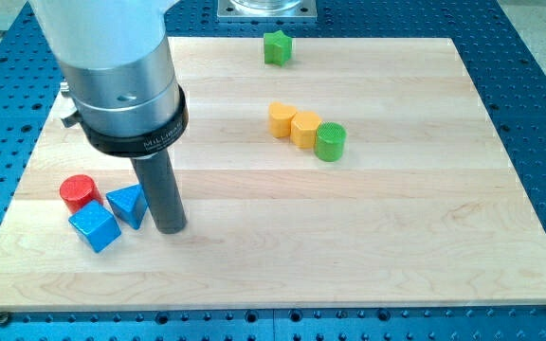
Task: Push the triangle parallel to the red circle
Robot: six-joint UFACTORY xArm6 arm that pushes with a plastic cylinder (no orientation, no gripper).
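The robot's tip [171, 228] rests on the board near the bottom-left corner, just beside the blue triangle [129, 205] on its right; whether it actually touches the block cannot be told. The rod has no jaws to open or close, so it grips nothing and can only shove.

The blue triangle lies close to the board's left edge, in the lower part, with the red circle [78, 192] just to its left and a little higher, and the blue cube [94, 227] touching or nearly touching it from below-left. The triangle looks like a small, rigid, light block that should slide easily on the smooth wooden board [396, 246]. Its slanted faces would likely make it twist under an off-centre push, so contact is best made squarely on the middle of a flat side.

Further out, the yellow heart [282, 119], a second yellow block [304, 128] and the green cylinder [330, 141] form a short row towards the board's top centre. A green star [277, 47] sits by the top edge.
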